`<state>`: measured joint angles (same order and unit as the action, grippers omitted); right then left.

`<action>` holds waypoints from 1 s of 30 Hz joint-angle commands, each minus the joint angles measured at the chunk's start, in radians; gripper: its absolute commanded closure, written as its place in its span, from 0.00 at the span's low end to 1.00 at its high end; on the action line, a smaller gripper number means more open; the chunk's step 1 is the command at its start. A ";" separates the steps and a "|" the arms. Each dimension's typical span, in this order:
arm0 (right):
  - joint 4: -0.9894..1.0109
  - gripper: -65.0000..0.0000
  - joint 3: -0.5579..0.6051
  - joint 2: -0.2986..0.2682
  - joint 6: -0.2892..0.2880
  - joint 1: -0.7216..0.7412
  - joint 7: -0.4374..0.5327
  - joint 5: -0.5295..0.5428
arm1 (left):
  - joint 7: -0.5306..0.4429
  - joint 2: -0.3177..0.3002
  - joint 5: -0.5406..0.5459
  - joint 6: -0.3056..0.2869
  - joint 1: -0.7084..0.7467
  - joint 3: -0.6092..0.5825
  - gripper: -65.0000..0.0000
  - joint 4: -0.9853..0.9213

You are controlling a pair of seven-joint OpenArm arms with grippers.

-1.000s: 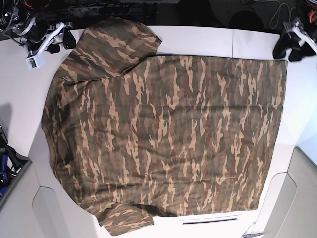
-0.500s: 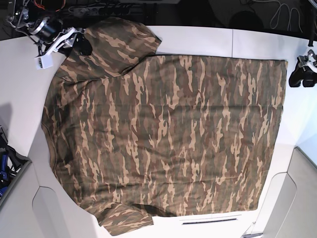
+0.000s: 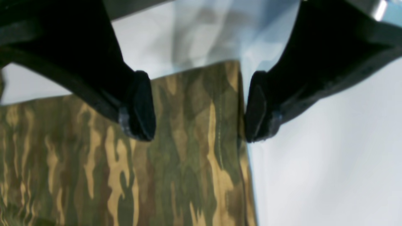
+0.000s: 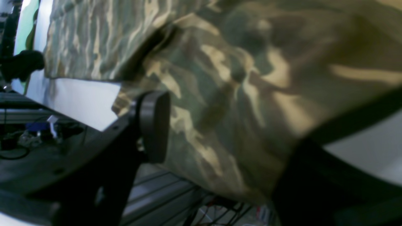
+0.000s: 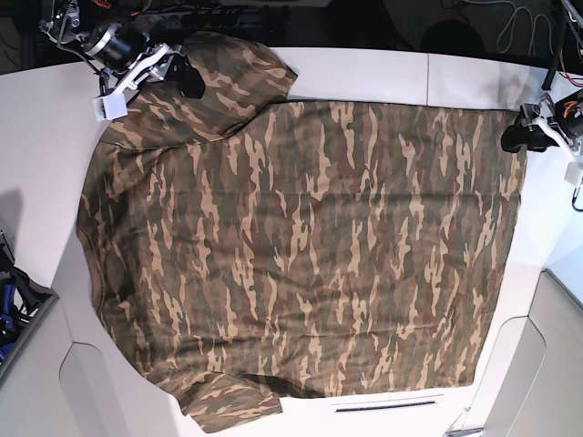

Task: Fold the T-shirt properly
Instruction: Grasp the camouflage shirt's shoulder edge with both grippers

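T-shirt: camouflage print in brown, tan and olive, spread flat across the white counter in the base view; one sleeve points to the top left, the other lies at the bottom edge near a dark slot in the counter.

Left gripper: at the shirt's top right corner in the base view; jaws released — one black pad over the cloth, the other right at the stitched side edge, with the corner of the shirt lying between them. Whether the pads touch the cloth, cannot tell.

Right gripper: at the top left sleeve in the base view. In its wrist view the jaws stand apart — one pad shows beside the sleeve's edge, the other finger is a dark blur at lower right; camouflage cloth fills the gap between them, not pinched.

Counter edge: dark rails and cables show beyond it in the right wrist view.
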<state>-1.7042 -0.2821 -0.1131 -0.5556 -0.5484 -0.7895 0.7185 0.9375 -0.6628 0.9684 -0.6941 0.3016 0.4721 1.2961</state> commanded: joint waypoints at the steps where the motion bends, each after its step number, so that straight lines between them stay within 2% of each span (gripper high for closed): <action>1: -0.003 0.48 0.007 0.000 0.006 -0.009 -0.030 -0.018 | -0.019 -0.022 -0.026 -0.004 -0.002 0.004 0.27 0.002; 3: -0.003 0.48 0.015 0.000 0.006 -0.009 -0.029 -0.018 | -0.053 -0.025 -0.070 -0.004 -0.002 0.010 0.27 -0.001; 7: -0.003 0.48 0.016 0.000 0.006 -0.009 -0.030 -0.019 | -0.049 -0.041 -0.077 -0.004 -0.002 0.016 0.27 -0.001; 12: -0.003 0.49 0.016 0.000 0.005 -0.009 -0.029 -0.018 | 0.041 -0.032 -0.009 -0.004 0.019 0.012 0.27 -0.001; 15: -0.003 0.49 0.016 0.000 0.005 -0.006 -0.013 -0.018 | 0.049 -0.033 0.008 -0.004 0.047 -0.006 0.29 -0.001; 16: -0.003 0.51 0.016 0.000 0.005 -0.006 -0.002 -0.018 | 0.047 -0.033 0.008 -0.004 0.052 -0.018 0.34 -0.001; 17: -0.003 0.58 0.016 0.000 0.005 -0.006 0.006 -0.019 | 0.047 -0.033 0.008 -0.004 0.053 -0.033 0.42 -0.001; 21: -0.003 1.00 0.016 0.001 0.006 -0.006 0.008 0.009 | 0.021 -0.033 0.008 -0.004 0.053 -0.087 0.91 -0.001; 22: -0.003 1.00 0.016 0.004 0.006 -0.006 0.008 0.010 | 0.003 -0.033 0.008 -0.004 0.053 -0.093 1.00 -0.001; 26: -0.020 1.00 0.014 0.006 0.006 -0.006 -0.023 0.006 | -0.010 -0.043 0.016 -0.004 0.042 -0.087 1.00 0.001; 30: -0.103 1.00 0.006 0.008 0.005 -0.006 -0.066 0.060 | -0.005 -0.074 0.131 -0.004 0.042 -0.025 1.00 0.003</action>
<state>-1.7866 -0.2710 -0.1020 -0.5423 -0.5526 -0.8738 0.7494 0.9501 -0.7067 1.0794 -0.6964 0.3470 0.4332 1.2888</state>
